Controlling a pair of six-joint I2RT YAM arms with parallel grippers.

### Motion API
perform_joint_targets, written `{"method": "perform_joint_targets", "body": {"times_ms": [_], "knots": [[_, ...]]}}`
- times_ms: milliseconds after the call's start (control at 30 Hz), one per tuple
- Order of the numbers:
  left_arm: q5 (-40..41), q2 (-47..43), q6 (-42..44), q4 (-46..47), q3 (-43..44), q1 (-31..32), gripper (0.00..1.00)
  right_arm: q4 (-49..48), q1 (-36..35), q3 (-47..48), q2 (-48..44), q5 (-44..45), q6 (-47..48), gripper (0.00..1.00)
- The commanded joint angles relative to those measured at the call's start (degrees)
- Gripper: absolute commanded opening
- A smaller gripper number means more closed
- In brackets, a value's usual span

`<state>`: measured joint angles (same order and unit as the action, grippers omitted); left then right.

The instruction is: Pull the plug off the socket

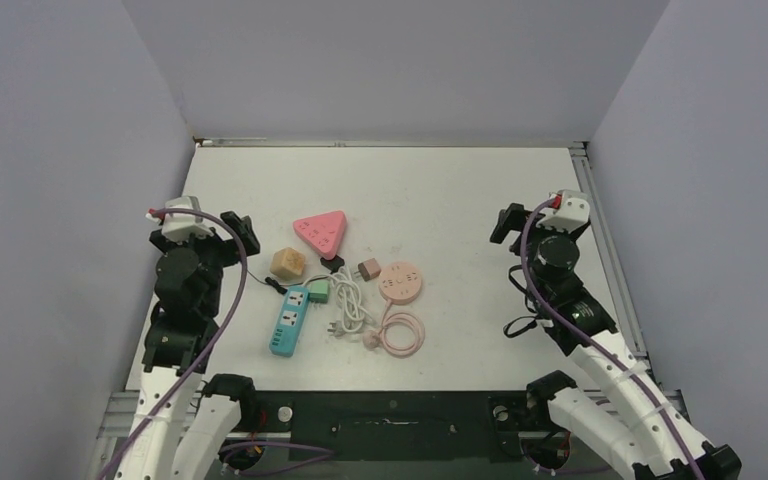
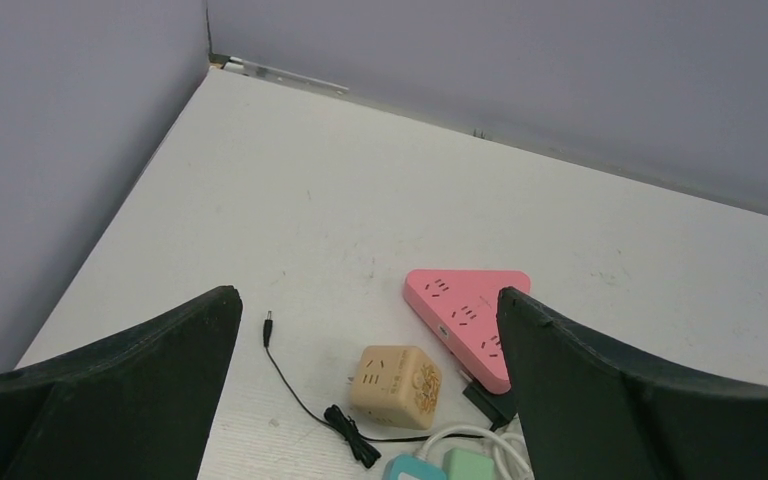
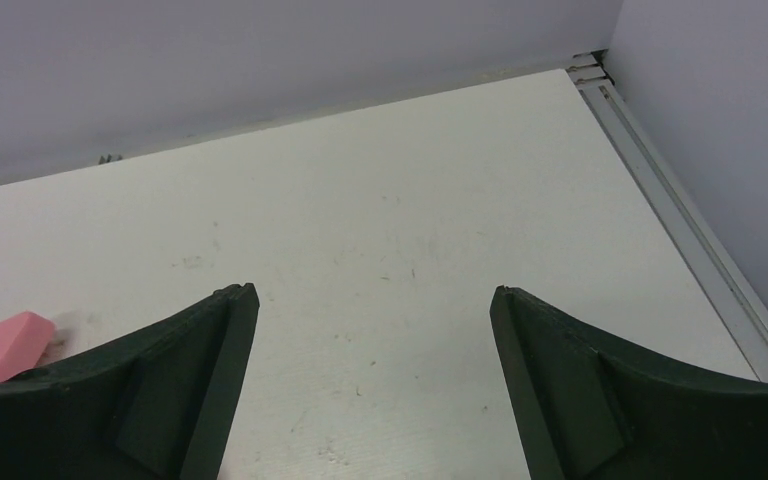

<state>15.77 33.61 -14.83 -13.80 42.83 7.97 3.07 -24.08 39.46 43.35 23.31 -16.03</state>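
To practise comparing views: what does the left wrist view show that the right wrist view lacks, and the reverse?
Left wrist only: a beige cube adapter, a thin black cable with a barrel tip, and, cut off at the bottom, a teal power strip and green plug. Right wrist only: the metal rail along the right edge. Both: the pink triangular socket, the white table, the back wall; the left gripper and right gripper each appear open in their own view.

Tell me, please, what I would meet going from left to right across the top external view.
left gripper → tan cube socket → pink triangular socket → small brown adapter → round pink socket → right gripper
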Motion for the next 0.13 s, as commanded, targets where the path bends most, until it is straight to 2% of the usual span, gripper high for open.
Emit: {"method": "perform_joint_targets", "body": {"times_ms": [0,100], "knots": [[0.63,0.51,0.4,2.17,0.23,0.44,0.97,-0.79,-0.09,-1.17,-0.9,4.24,2.52,0.9],[0.91,0.91,0.16,2.16,0.19,0.39,1.0,-1.24,-0.09,-1.63,-1.79,4.92,2.89,0.9]]}}
